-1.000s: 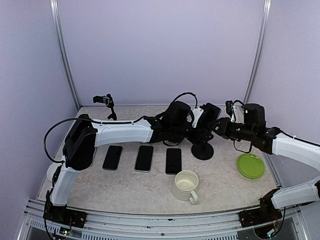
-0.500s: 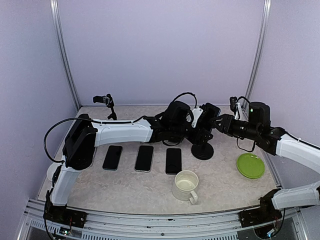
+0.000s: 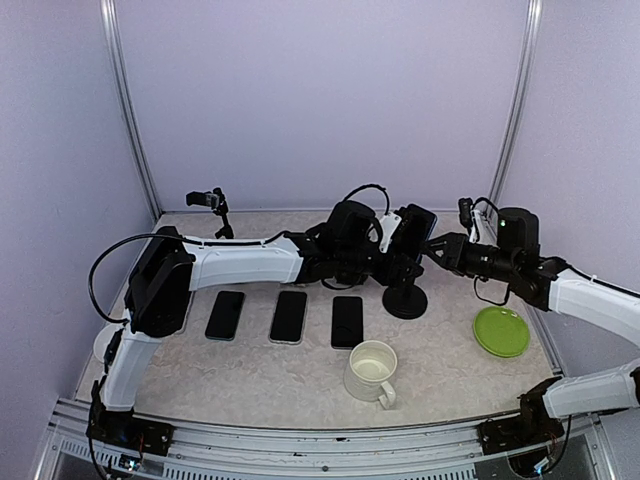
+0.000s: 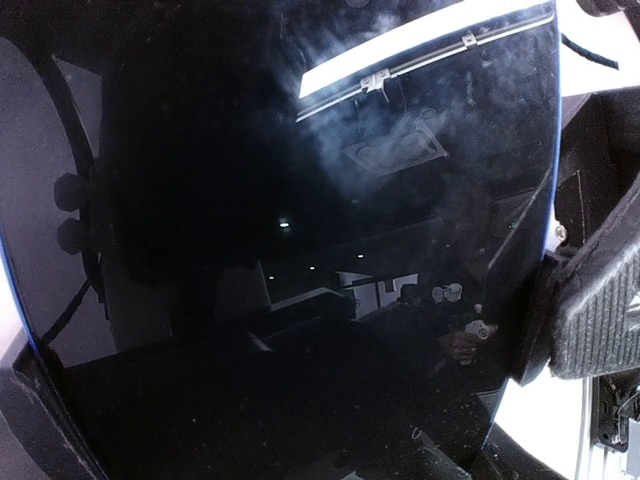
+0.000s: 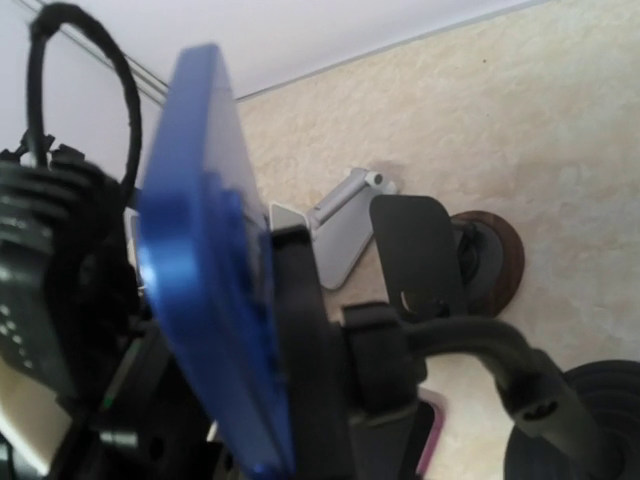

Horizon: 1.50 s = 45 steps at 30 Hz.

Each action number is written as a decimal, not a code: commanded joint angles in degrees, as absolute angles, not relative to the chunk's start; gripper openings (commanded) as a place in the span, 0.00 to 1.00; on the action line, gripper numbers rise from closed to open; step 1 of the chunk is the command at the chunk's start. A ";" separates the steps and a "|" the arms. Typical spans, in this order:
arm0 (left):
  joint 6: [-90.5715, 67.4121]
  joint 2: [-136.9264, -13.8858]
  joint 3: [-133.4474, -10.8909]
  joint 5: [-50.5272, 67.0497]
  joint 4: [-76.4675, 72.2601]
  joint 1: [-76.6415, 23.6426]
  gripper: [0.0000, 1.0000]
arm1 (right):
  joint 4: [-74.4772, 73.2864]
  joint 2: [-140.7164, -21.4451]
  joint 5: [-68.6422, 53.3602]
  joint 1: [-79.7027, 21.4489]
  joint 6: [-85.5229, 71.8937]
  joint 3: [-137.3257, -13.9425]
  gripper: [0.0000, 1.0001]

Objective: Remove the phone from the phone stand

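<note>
We count one mug [image 3: 371, 370] nearest us on the table [image 3: 450, 385], in front of the stand [image 3: 405, 300] and a little to its left. Next come three flat phones [image 3: 288, 316], screens up, in a row to the left of the stand, each apart from the next, the closest near the stand's round foot. One green plate [image 3: 501, 331] sits to the right of the stand, near it but not touching.

There is one black stand, with a bent arm rising from its foot. One phone [image 3: 415, 230], blue-backed and dark-screened, stands on edge above the stand's foot, at the top of that arm. In the right wrist view a black bar lies against its back, and we cannot tell whether that is the stand's cradle or a finger.

The left gripper [image 3: 402, 242] reaches in from the left of the stand and is clamped on this phone. Its wrist view is filled by the glass, with one ribbed pad [image 4: 590, 320] pressed to the right edge. The right gripper [image 3: 438, 250] hangs just right of the phone, above the stand; how far its jaws are parted we cannot tell.

Beyond the stand, the right wrist view shows one silver bracket [image 5: 340, 225] and one brown disc [image 5: 492, 262]. Far left of the stand, at the back, is one small mount [image 3: 212, 203].
</note>
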<state>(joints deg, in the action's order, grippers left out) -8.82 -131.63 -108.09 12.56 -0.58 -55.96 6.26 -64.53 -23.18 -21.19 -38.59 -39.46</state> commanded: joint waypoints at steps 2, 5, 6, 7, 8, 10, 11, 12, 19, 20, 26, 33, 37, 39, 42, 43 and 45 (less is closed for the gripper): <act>-9.27 -130.34 -107.06 12.83 -1.14 -55.35 0.49 | 9.37 -65.66 -25.28 -20.40 -38.10 -38.58 0.35; -9.24 -130.23 -106.83 12.84 -1.24 -55.37 0.48 | 9.65 -66.31 -25.40 -20.30 -37.92 -38.63 0.31; -9.23 -130.22 -106.79 12.88 -1.23 -55.37 0.48 | 9.74 -66.35 -25.40 -20.30 -37.89 -38.67 0.29; -9.23 -130.25 -106.79 12.82 -1.23 -55.37 0.48 | 9.80 -66.42 -25.40 -20.30 -37.88 -38.67 0.26; -9.26 -130.24 -106.79 12.77 -1.23 -55.37 0.47 | 9.81 -66.44 -25.47 -20.30 -37.79 -38.67 0.23; -9.59 -130.12 -106.70 12.30 -1.23 -55.16 0.46 | 9.72 -66.43 -25.45 -20.30 -37.64 -38.67 0.17; -9.70 -130.03 -106.58 12.06 -1.32 -55.07 0.46 | 9.49 -66.30 -25.26 -20.30 -37.55 -38.67 0.14; -9.91 -129.91 -106.42 11.76 -1.38 -54.96 0.46 | 9.18 -66.09 -25.11 -20.26 -37.46 -38.67 0.12; -12.05 -129.45 -105.41 7.23 -1.01 -52.89 0.40 | 6.81 -64.21 -24.43 -19.66 -35.77 -38.57 0.00; -12.66 -129.34 -105.16 6.61 -1.12 -52.40 0.39 | 6.26 -63.98 -24.43 -19.50 -35.43 -38.53 0.00; -14.93 -128.29 -102.89 3.75 -1.50 -49.20 0.36 | 4.98 -62.90 -24.81 -18.57 -34.47 -37.72 0.00; -15.30 -127.35 -101.73 1.89 -1.81 -47.02 0.35 | 3.35 -62.68 -25.84 -17.44 -33.00 -37.96 0.00; -15.76 -127.39 -102.05 2.38 -1.53 -46.31 0.34 | 3.16 -62.62 -26.18 -17.03 -32.33 -37.97 0.00; -16.49 -126.98 -101.71 4.02 -2.17 -46.00 0.33 | 2.85 -62.83 -26.19 -16.89 -32.16 -37.92 0.00; -16.42 -126.13 -101.62 4.93 -2.49 -46.20 0.33 | 3.36 -63.18 -26.26 -16.72 -32.25 -37.77 0.00; -16.28 -125.70 -101.46 5.43 -2.77 -46.27 0.33 | 3.61 -63.38 -26.32 -16.72 -32.25 -37.67 0.00; -16.42 -124.84 -100.67 7.55 -3.98 -46.40 0.33 | 4.22 -64.02 -26.43 -16.72 -32.46 -37.55 0.00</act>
<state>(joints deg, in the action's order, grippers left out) -12.45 -128.95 -102.43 15.11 -3.86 -54.46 7.33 -64.93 -28.58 -19.33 -32.10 -38.70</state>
